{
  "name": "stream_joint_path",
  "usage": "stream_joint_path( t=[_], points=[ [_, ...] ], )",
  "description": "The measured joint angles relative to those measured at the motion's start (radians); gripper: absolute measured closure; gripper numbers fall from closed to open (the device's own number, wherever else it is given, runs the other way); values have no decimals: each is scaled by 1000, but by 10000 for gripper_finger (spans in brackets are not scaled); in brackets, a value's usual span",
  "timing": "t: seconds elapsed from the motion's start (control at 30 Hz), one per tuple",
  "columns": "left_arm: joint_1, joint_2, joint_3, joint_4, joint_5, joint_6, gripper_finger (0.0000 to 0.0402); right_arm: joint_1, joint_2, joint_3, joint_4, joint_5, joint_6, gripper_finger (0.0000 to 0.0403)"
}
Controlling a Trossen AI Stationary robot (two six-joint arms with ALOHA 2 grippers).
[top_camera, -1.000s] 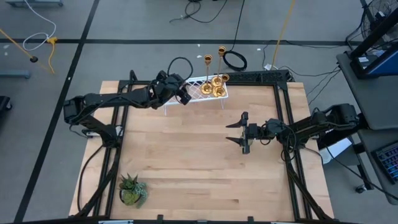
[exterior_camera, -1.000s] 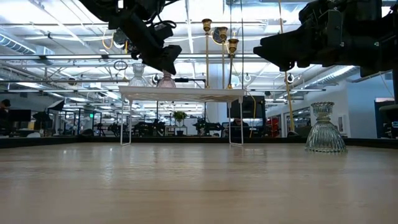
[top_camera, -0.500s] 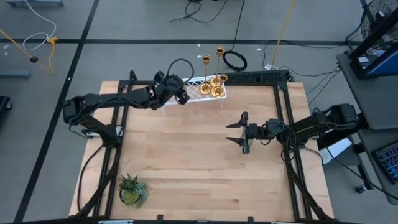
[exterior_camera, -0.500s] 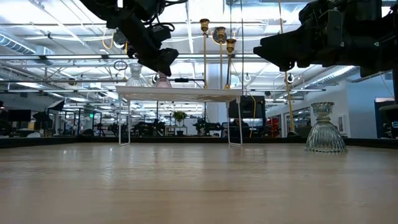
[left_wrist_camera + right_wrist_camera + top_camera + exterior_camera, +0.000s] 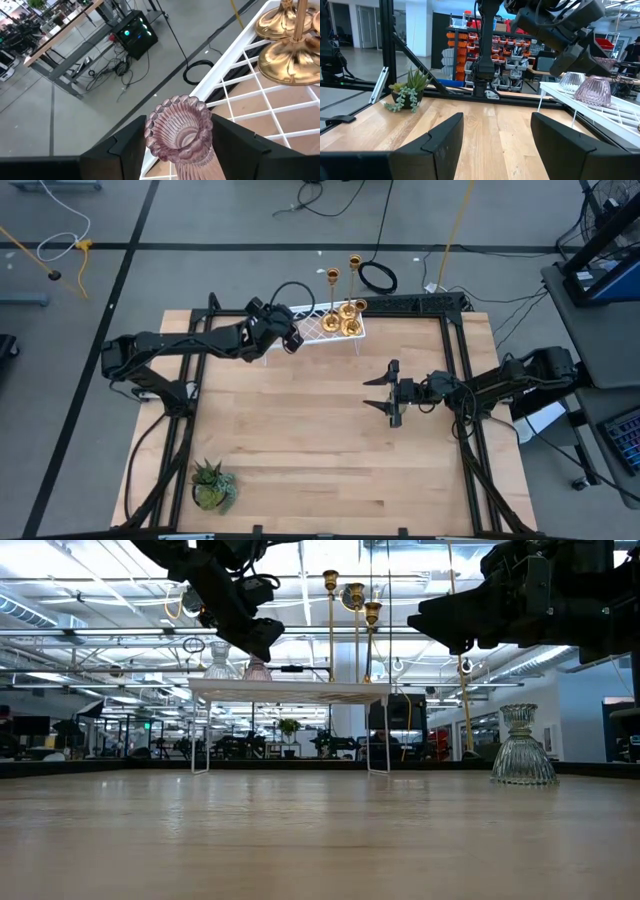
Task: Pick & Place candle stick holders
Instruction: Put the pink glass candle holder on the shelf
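I work everything off the white wire rack [image 5: 318,323] at the far edge of the table [image 5: 320,450]. My left gripper [image 5: 170,145] hangs over the rack's left end, and its wrist view shows the pink glass holder [image 5: 182,132] standing between the two dark fingers [image 5: 127,142] — upright, rim up, on the lattice. The fingers look spread with a sliver of space on each side, so I judge nothing is clamped at this moment, though contact at the base is hidden from me.

To do this step well, I want to travel straight up from the rack — no sideways drift, since a clear glass holder [image 5: 219,661] stands just beside the pink one, and the gold holders [image 5: 347,315] crowd the rack's right end with tall slim stems that would tip easily.

Another clear glass holder [image 5: 520,748] sits on the table, well to the right of the rack in the low view. My right gripper [image 5: 392,394] waits over the table in front of the rack's right end, fingers wide apart, holding nothing.
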Motion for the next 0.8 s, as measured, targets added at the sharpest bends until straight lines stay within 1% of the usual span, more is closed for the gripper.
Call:
stream_joint_path(
  t=[0.27, 0.53, 0.67, 0.8],
  points=[
    [-1, 0, 0, -11, -31, 5, 181, 0, 0, 0, -1, -1, 0, 179],
    [-10, -5, 0, -24, -49, 17, 181, 1, -22, 0, -77, 0, -23, 179],
    [-24, -16, -1, -26, -53, 42, 181, 1, -73, 0, -151, 0, -27, 179],
    [-33, -42, 0, -40, -52, 63, 180, 1, -128, 0, -302, 0, -28, 179]
  ],
)
